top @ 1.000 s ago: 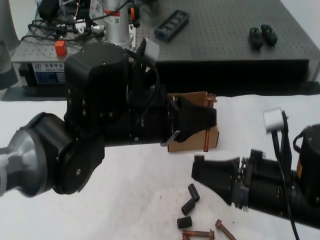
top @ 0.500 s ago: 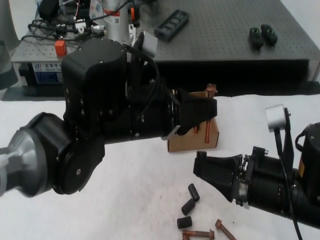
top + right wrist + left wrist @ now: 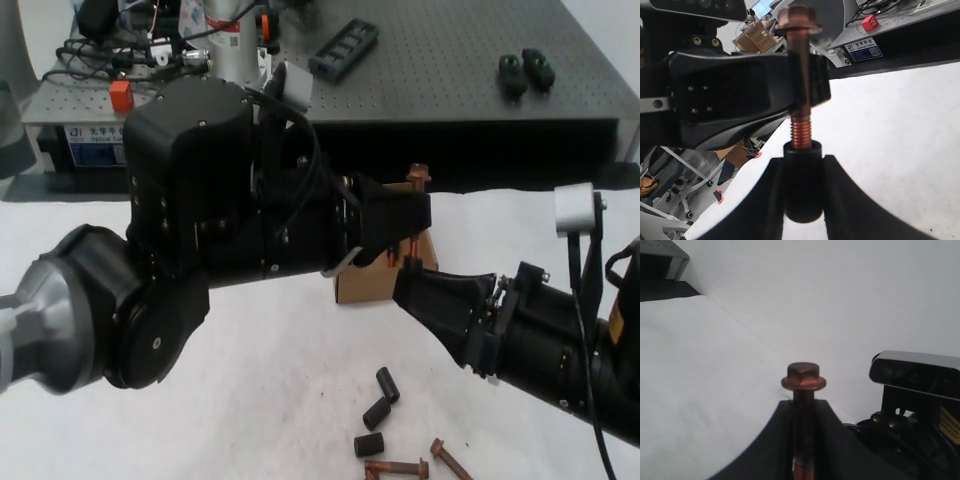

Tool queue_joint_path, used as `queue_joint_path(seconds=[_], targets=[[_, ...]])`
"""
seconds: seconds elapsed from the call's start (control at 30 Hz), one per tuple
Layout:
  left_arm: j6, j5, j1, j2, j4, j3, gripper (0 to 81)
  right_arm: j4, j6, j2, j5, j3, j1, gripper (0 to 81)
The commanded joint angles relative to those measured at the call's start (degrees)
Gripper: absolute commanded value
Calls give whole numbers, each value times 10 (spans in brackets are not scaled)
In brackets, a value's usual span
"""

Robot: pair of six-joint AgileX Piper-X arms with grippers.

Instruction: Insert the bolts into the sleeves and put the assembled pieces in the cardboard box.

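My left gripper (image 3: 410,228) is shut on a copper bolt (image 3: 413,210), held upright with its hex head (image 3: 803,377) on top, above the cardboard box (image 3: 385,282). Its black fingers (image 3: 765,85) clamp the shank. My right gripper (image 3: 408,268) is shut on a black sleeve (image 3: 802,180) directly under the bolt. The threaded tip (image 3: 801,135) meets the sleeve's mouth. Three loose sleeves (image 3: 378,410) and three loose bolts (image 3: 400,467) lie on the white cloth near the front.
A perforated metal bench (image 3: 450,60) runs along the back with a black tray (image 3: 343,50), two black parts (image 3: 525,70) and cables. A camera housing (image 3: 915,372) sits close beside the bolt. The left arm's bulk (image 3: 190,230) covers the left middle.
The right gripper rose and moved toward the box, bringing the sleeve up under the bolt. The left gripper lifted the bolt slightly above the box.
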Motion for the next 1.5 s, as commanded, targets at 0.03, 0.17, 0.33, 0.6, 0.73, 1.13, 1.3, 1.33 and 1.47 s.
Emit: queue_joint_path(seconds=[0.03,0.17,0.33,0.6,0.73,1.13,1.3,1.33,1.47], targets=[[7,33,1,-3,-1,-3,18,-12,-16,-5,12,-5,0,23],[21,40,1,-3,35,-3,313,-17,-62,-5,12,-10,-3,23],[47,-5,1,-3,93,-3,501,1,-82,4,72,-36,-55,23],[109,-33,1,-3,204,-3,438,187,-195,175,93,-221,-141,23],[126,-33,1,-3,222,-3,438,280,-227,312,120,-362,-142,23],[282,-168,-42,40,437,-22,438,507,-255,601,168,-661,-124,15],[333,-213,-67,100,500,-66,438,535,-255,642,187,-699,-123,163],[342,-213,-69,113,511,-76,438,535,-255,642,186,-699,-123,216],[367,-213,-70,163,588,-125,438,542,-255,632,176,-699,-125,386]])
